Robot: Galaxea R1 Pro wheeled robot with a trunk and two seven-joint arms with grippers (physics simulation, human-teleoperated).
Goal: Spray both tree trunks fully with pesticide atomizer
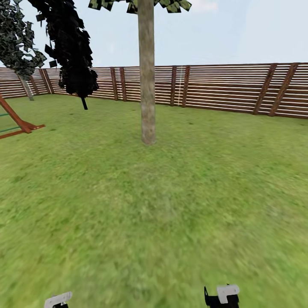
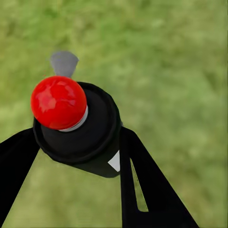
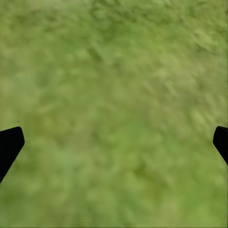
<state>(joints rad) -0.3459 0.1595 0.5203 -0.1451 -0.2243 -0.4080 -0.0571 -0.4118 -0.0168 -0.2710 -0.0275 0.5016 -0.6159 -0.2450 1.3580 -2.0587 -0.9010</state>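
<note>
The left gripper [image 2: 76, 142] pinches the pesticide atomizer [image 2: 76, 126]; the right gripper's [image 3: 114, 142] fingers are spread. The tree trunk [image 1: 146, 72] ahead looks unsprayed.

No readable text or label shows anywhere, though the lawn looks blurred.

Flat, even daylight is washing the lawn [image 1: 179, 179]; the grass nearest the camera is smearing into blur. Beyond the tree trunk [image 1: 146, 77], the fence [image 1: 231, 87] slats are rendering soft and slightly jagged.
</note>
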